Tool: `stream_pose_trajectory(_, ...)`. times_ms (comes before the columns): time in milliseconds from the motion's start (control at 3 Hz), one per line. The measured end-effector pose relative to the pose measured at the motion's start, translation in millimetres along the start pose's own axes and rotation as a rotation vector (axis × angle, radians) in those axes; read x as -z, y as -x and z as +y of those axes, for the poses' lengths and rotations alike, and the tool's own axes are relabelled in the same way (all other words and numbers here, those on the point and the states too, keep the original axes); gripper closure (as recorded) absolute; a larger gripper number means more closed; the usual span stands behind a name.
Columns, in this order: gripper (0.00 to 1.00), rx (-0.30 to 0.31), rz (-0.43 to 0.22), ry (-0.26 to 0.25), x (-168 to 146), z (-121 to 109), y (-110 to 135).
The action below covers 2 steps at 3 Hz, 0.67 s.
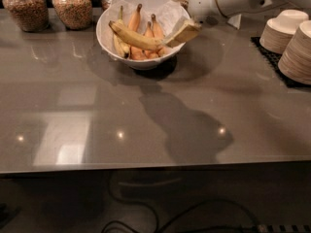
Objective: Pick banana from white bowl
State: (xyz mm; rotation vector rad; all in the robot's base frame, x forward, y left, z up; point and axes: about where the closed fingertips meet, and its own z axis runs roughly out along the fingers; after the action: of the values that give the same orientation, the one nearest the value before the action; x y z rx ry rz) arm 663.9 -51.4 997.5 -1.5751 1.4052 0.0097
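The white bowl stands at the back middle of the grey counter. It holds several bananas. One yellow banana lies across the top, with its right end near the bowl's right rim. More orange-tinted bananas stand under it. My gripper reaches in from the upper right on a white arm. Its tan tip is over the bowl's right rim, at the right end of the yellow banana. Whether it touches the banana does not show.
Two glass jars of grain stand at the back left. Stacks of small cream bowls sit on a black mat at the right edge. The counter's front edge runs across the lower frame, with cables on the floor below.
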Motion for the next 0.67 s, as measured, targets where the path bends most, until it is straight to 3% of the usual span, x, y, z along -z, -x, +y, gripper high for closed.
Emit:
stream_pose_trajectory(333, 0.51, -0.008, -0.042, 0.023, -33, 0, 2)
stream_pose_trajectory(667, 0.49, -0.017, -0.068, 0.059, -65, 6, 2)
